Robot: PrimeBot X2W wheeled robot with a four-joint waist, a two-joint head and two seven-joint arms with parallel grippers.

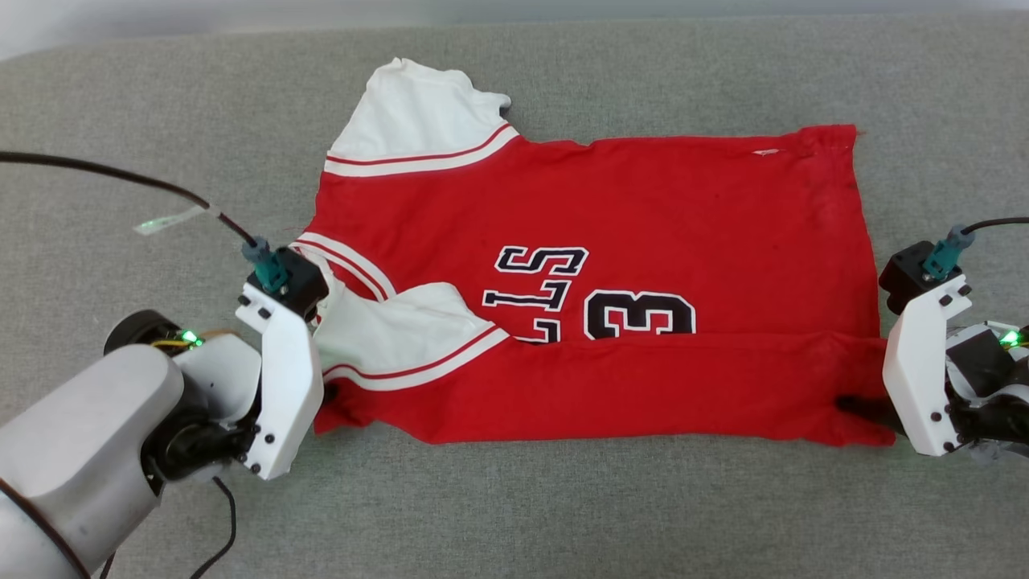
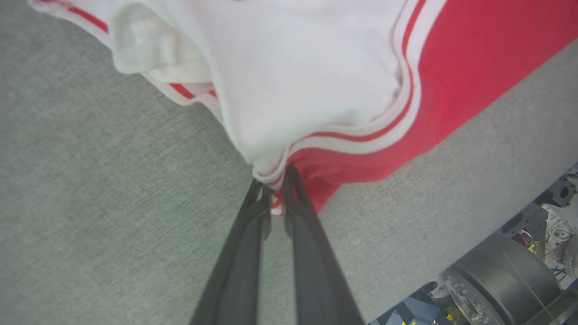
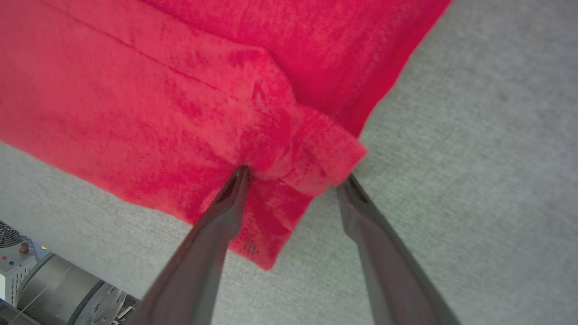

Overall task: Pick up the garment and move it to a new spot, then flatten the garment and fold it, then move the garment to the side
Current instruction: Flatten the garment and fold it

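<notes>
left end effector (image 2: 274, 181) tight on garment (image 2: 456, 63)

**Grey desk (image 1: 563, 507), one garment (image 1: 643, 217)**

Covered in grey woven cloth. Spread flat across the middle, a red garment: white sleeves to the left, hem to the right, near edge folded over onto the front.

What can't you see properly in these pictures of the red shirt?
Head view: the word on the garment can't be read whole; its folded-over near strip covers some letters and part of the number 3.
Right wrist view: a tiny dark mark near the garment's corner is too small and blurred to read.
Left wrist view: a grey machine is cut off by the bottom-right corner.
</notes>
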